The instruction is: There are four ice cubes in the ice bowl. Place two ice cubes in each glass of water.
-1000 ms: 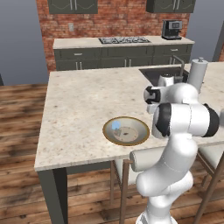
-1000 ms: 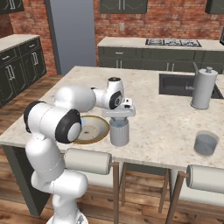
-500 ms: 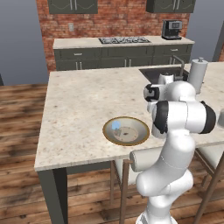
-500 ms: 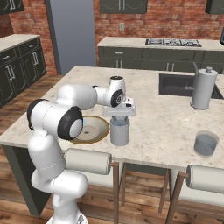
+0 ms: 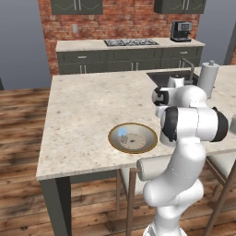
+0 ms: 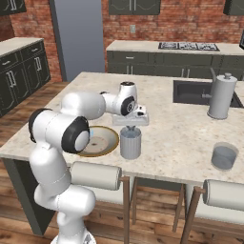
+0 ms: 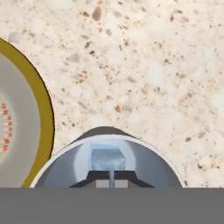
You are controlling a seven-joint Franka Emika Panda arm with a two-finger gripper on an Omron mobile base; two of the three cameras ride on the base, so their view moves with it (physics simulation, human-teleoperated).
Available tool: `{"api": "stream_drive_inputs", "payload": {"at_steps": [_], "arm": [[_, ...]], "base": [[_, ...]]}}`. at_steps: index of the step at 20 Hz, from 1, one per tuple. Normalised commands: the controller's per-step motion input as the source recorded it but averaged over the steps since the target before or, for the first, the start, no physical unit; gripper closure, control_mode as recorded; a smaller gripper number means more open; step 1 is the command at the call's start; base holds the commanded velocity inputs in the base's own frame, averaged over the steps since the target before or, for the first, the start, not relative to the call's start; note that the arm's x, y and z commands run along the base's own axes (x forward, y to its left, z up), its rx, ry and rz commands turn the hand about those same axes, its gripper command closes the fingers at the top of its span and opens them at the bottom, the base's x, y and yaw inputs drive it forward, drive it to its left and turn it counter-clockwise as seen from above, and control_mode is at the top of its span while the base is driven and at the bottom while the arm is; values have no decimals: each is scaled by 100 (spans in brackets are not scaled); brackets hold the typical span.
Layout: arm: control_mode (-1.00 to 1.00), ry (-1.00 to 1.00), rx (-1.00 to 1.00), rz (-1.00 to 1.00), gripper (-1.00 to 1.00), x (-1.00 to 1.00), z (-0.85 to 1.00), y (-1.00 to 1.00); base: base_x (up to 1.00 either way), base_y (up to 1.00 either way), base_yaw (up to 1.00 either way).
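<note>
Directly below the gripper [image 6: 130, 125], its fingers together, stands a glass [image 6: 130, 143] with an ice cube [image 7: 107, 158] inside. At nine o'clock, the bowl [image 5: 147, 141] holds one cube [image 5: 122, 132]; fetching it seems next.

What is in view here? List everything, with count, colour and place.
ice bowl: one, golden-brown rim, pale inside, near the counter's front edge
near glass: one, grey, beside the ice bowl, under the gripper
far glass: one, grey, further right by the front edge
ice cubes: two seen, light blue, one in the ice bowl, one in the near glass
tall cylinder with knob: one, pale grey, beside the sink
sink: one, dark, set in the counter
counter: one, speckled beige
stools: two, pale, below the front edge
gripper: one, dark tips, shut, above the near glass
</note>
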Motion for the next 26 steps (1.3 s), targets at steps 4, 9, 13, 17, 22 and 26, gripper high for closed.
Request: {"api": "stream_drive_inputs", "payload": {"at_steps": [4,9,13,17,22,26], "arm": [[-100,-30,0,0,100,-82,83,25],[-100,-16,0,0,100,-20,25,92],[-100,-4,2,0,100,1,-21,100],[-100,0,13,0,-100,18,-13,100],[-100,3,33,0,-100,18,-13,100],[-100,10,3,0,-100,8,-8,35]], "base": [[0,0,0],[0,0,0],[0,0,0],[0,0,0],[0,0,0],[0,0,0]]}}
